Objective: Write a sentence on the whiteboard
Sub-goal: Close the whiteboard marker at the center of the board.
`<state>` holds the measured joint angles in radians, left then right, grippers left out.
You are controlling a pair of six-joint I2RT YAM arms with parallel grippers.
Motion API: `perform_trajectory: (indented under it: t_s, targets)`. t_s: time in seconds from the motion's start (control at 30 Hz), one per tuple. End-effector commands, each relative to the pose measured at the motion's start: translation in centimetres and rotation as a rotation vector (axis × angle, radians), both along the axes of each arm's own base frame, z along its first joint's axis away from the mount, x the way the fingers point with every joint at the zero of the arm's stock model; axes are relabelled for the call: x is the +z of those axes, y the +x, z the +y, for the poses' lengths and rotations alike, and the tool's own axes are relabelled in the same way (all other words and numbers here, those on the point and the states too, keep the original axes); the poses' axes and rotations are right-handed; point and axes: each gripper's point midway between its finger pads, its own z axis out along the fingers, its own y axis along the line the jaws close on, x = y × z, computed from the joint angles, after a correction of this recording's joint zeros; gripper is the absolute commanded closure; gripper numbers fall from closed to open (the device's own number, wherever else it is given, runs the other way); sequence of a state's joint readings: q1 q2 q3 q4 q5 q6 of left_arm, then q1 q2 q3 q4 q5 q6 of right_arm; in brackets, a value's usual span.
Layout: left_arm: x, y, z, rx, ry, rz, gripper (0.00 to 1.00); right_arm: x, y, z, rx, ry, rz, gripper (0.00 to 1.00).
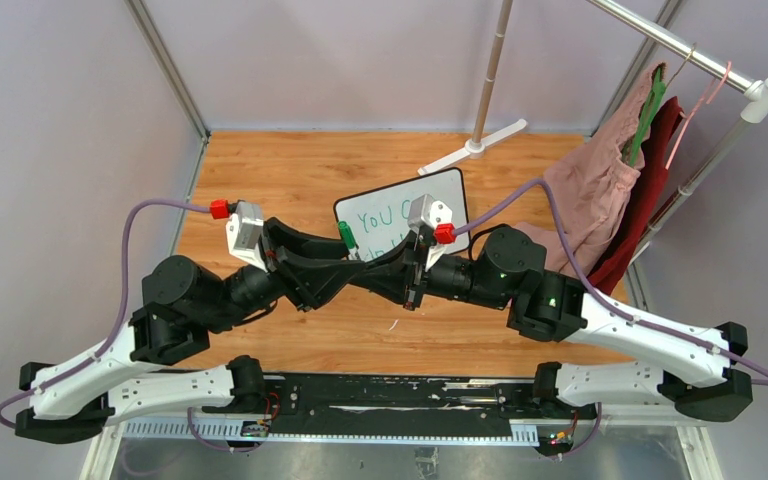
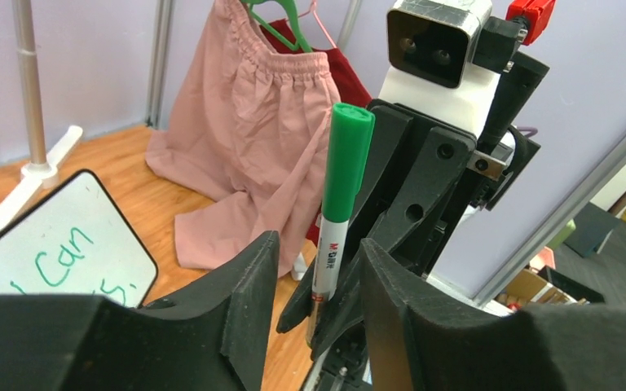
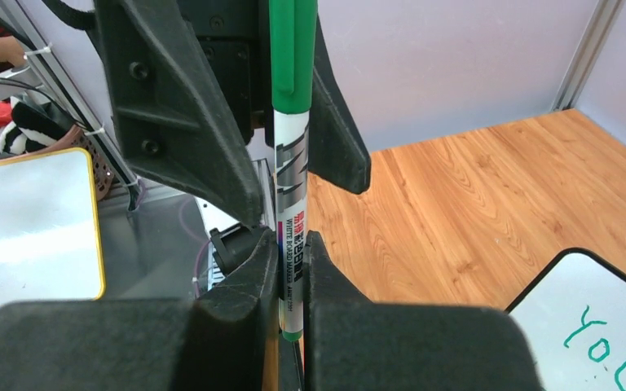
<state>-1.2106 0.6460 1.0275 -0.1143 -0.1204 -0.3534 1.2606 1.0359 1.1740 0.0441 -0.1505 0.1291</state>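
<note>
My right tool (image 3: 289, 254) is clenched on the one green marker (image 3: 292, 155) and holds it upright, cap up. My left tool (image 2: 319, 259) is released, jaws apart on either side of it, which I judge to be a hand-over. Below and beyond both tools, the one whiteboard (image 1: 442, 190) lies on the desk (image 1: 290, 170), and the sentence (image 2: 61, 259) is in two lines.

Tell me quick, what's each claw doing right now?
Left claw: open, flanking the green-capped white plastic whiteboard marker, not gripping it.
Right claw: closed on that marker.
</note>
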Motion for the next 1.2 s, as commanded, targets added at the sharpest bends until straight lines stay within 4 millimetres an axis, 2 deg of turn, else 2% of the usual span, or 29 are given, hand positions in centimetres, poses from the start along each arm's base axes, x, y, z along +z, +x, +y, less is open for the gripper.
perform_trajectory:
  t_s: [0.0,0.1,0.13,0.43,0.67,0.73,0.87,0.93,1.03,1.17]
  targets:
    - [1.2,0.1,0.2,0.007,-0.064,-0.004,0.58,2.1,0.5,-0.6,-0.024,0.092,-0.007,1.0]
    - [0.8,0.3,0.2,0.014,-0.087,0.008,0.63,2.0,0.5,-0.6,-0.026,0.094,-0.007,1.0]
    - [1.3,0.2,0.3,0.015,-0.113,0.002,0.64,2.0,0.5,-0.5,-0.026,0.094,-0.006,1.0]
    - [2.0,0.1,0.7,0.013,-0.189,0.002,0.66,1.8,0.6,-0.4,-0.025,0.093,0.0,1.0]
    - [1.7,0.2,0.8,0.019,-0.188,0.011,0.8,1.6,0.5,-0.4,-0.023,0.093,0.008,1.0]
    - [1.8,0.2,0.8,0.018,-0.192,0.013,0.79,1.5,0.5,-0.3,-0.019,0.092,0.01,1.0]
    - [1.6,0.2,0.3,0.005,-0.184,0.017,0.67,1.5,0.4,-0.2,-0.015,0.094,0.011,1.0]
    - [1.6,0.1,0.1,-0.002,-0.181,0.019,0.66,1.5,0.4,-0.2,-0.014,0.095,0.012,1.0]
    - [1.6,0.1,0.0,-0.003,-0.184,0.018,0.72,1.4,0.4,-0.2,-0.013,0.09,0.01,1.0]
    - [1.6,0.1,-0.1,-0.009,-0.184,0.015,0.89,1.2,0.4,-0.2,-0.013,0.085,0.012,1.0]
